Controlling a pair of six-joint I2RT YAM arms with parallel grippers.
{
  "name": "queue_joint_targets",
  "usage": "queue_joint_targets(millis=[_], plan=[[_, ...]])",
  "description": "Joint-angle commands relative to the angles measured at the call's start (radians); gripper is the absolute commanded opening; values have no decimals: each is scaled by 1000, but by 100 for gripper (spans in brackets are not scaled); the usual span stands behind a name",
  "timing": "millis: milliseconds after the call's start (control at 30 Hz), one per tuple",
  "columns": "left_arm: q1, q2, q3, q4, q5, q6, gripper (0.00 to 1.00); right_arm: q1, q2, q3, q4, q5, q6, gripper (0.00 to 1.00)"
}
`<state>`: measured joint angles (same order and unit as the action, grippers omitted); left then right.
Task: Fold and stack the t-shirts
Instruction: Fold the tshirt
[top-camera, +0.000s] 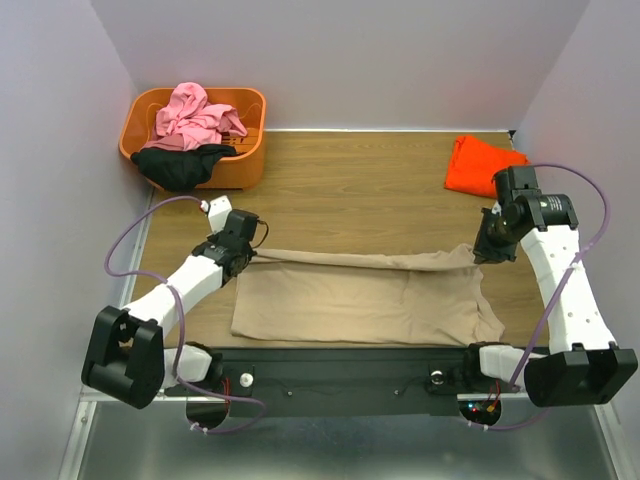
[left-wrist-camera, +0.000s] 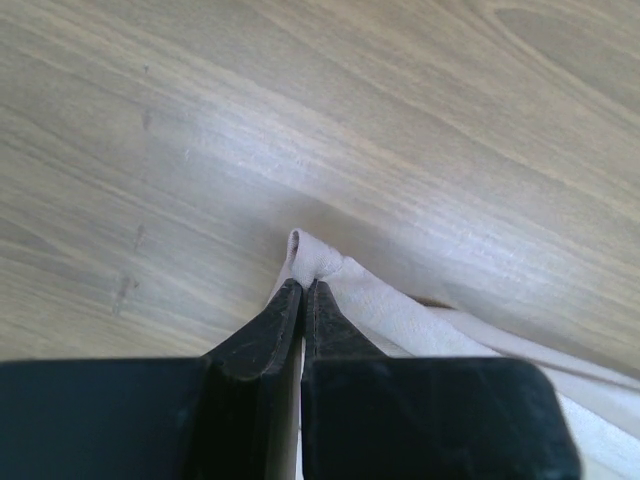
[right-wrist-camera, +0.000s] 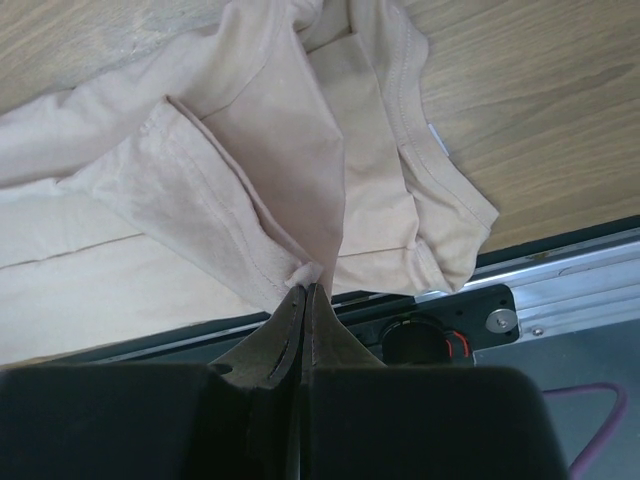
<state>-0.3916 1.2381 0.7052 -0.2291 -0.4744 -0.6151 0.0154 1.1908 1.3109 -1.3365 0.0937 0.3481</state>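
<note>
Cloth was pinched on both sides. The left end effector was closed on a small tuck of the tan t-shirt, and the right end effector was closed on a hemmed edge of the same shirt. Between the two, the shirt's far edge ran as a raised, fairly taut line. The rest lay flat on the surface on the near side of both, close to the front rail. The orange-red t-shirt lay folded just beyond the right end effector. The pink t-shirt and black t-shirt sat in the basket beyond the left one. Both bites looked thin, so a slip seemed likely if the arms pulled apart or moved out of step, and a dropped corner would skew the fold. Loose cloth bunched by the collar, under the right end effector, could also crease into it.
</note>
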Motion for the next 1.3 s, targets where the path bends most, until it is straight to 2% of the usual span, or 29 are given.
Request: queue_joint_targets(millis=[0, 67, 100, 133, 200, 233, 267, 300, 400, 500, 633, 800, 967, 1133, 1267], plan=[[-16, -80, -30, -70, -20, -41, 1, 4, -54, -9, -56, 52, 28, 0], [-24, -130, -45, -85, -20, -57, 6, 3, -80, -25, -56, 78, 35, 0], [-26, -149, -52, -95, -18, -63, 13, 3, -86, -32, -56, 89, 41, 0], [-30, -169, -64, -116, -17, -69, 28, 4, -94, -36, -56, 104, 51, 0], [-47, -230, -73, -163, -27, -110, 46, 4, -105, -41, -56, 115, 55, 1], [-61, -253, -72, -170, -23, -115, 51, 4, -109, -39, -56, 115, 55, 5], [-82, -297, -67, -176, -17, -123, 60, 3, -112, -41, -56, 115, 55, 12], [-87, -319, -55, -218, -21, -165, 63, 4, -123, -42, -56, 116, 55, 31], [-90, -405, -26, -291, -32, -209, 70, 3, -140, -41, -56, 126, 60, 66], [-90, -465, -12, -291, -47, -207, 75, 4, -140, -35, -55, 144, 71, 73], [-90, -405, -10, -181, -37, -123, 81, 4, -100, -76, 9, 124, 65, 73], [-90, -114, 51, -56, 78, -58, 84, 3, -31, -194, 203, 48, 78, 71], [-89, 119, 128, 33, 154, 6, 88, 4, 64, -272, 391, -55, 95, 61], [-90, 234, 146, 76, 287, 9, 88, 4, 212, -297, 508, -88, 68, 52], [-90, 262, 102, 112, 333, 12, 88, 4, 302, -326, 568, -88, 69, 51]])
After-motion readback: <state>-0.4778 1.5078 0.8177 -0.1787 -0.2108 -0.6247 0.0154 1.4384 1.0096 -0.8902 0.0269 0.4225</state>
